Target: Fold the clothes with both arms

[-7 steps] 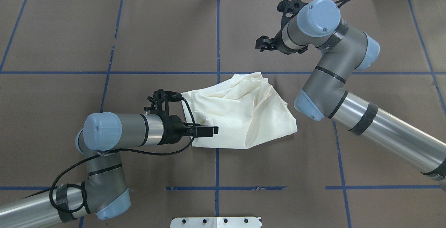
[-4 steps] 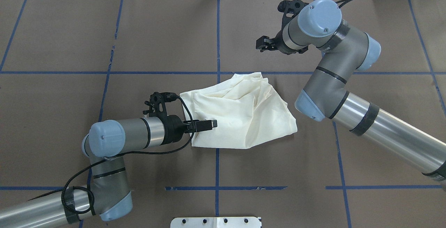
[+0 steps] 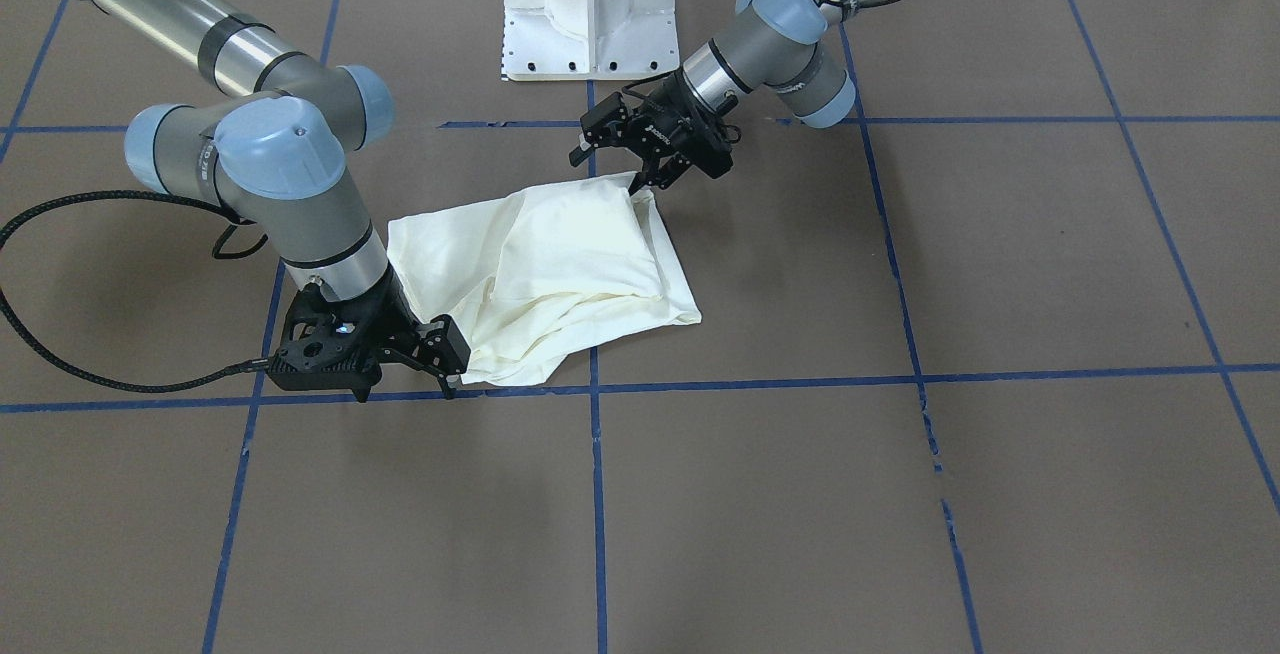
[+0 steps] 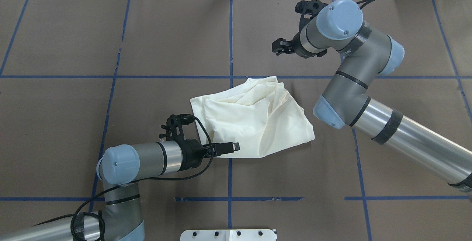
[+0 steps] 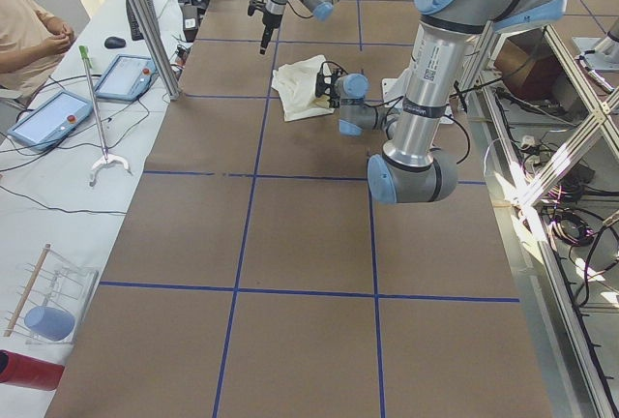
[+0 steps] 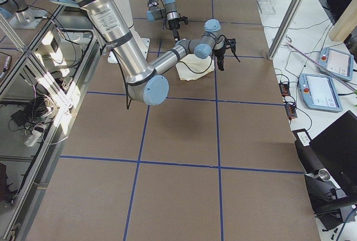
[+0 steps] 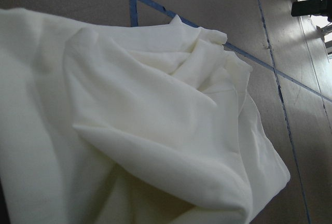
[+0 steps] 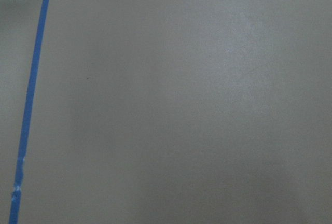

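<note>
Found the cream T-shirt (image 4: 254,119) bunched in a loose, creased heap directly ahead of the left gripper (image 4: 236,146), whose fingertips met the cloth at its near corner. Saw those fingers apart, not pinched on the fabric, though from overhead they showed only edge-on, as one dark bar. Saw the right gripper (image 4: 277,47) beyond the heap's far side, lifted off the table and clear of the cloth, fingers plainly apart and gripping nothing. Placed the shirt between the two grippers, at the tips of the left one and short of the right one.

Noted a black cable (image 4: 202,132) looping from the left wrist's camera mount and crossing the shirt's edge just behind the fingers. Noted also the right arm's blue elbow cap (image 4: 326,114) hanging beside the cloth in the overhead view, back along the arm from its gripper. Saw a white base plate (image 3: 588,24) back behind the left gripper, well apart from the shirt.

Found the table (image 4: 73,123) covered in brown paper and marked into squares with blue tape (image 4: 229,31), one strip running under the cloth. Spotted, past the right gripper and off the table's far edge, a white bench with two tablets (image 5: 48,116) and loose wires. Saw metal framing and cabling behind the arms' bases.
</note>
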{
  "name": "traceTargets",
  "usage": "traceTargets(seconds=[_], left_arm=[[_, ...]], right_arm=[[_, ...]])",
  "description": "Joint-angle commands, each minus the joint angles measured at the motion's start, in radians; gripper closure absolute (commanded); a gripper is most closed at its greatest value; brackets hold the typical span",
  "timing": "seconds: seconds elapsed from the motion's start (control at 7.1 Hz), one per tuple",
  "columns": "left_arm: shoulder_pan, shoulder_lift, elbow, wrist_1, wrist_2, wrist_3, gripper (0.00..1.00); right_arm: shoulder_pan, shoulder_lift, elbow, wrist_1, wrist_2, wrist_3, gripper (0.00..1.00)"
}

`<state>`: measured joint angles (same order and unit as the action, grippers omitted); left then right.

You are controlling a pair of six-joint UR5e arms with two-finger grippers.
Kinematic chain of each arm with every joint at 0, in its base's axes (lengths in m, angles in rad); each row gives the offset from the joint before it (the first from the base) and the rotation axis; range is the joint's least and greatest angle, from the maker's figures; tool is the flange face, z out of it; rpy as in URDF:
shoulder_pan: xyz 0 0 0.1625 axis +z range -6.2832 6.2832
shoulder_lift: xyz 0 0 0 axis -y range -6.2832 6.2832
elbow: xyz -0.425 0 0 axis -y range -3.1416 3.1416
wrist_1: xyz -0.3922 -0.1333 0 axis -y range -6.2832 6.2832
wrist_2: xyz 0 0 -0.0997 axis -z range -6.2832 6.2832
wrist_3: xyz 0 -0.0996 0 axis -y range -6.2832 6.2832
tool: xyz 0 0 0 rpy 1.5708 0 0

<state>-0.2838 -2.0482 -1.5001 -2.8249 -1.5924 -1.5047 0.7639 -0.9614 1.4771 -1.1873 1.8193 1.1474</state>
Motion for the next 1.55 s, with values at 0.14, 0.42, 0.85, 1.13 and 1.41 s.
traceTargets(seconds=[0.14,0.42,0.85,1.13,1.41], left_arm=[[0.055,0.016,0.0,-0.112,-0.009,0.001,0.0],[0.058,0.019,-0.005,-0.114,-0.065,0.014,0.0],[0.006,0.083,-0.121,-0.105,-0.176,0.092,0.0],[-0.031,0.082,-0.128,-0.096,-0.1,-0.067,0.0],[-0.047,0.082,-0.088,-0.051,-0.054,-0.08,0.0]], right_arm=[[0.0,0.0,0.0,0.0,-0.002,0.005,0.0],[0.0,-0.003,0.0,0.0,-0.002,0.003,0.0],[0.0,-0.007,-0.001,0.0,-0.002,0.0,0.0],[0.0,-0.007,-0.001,0.002,-0.002,0.001,0.0],[-0.002,-0.007,0.0,0.002,-0.002,0.009,0.0]])
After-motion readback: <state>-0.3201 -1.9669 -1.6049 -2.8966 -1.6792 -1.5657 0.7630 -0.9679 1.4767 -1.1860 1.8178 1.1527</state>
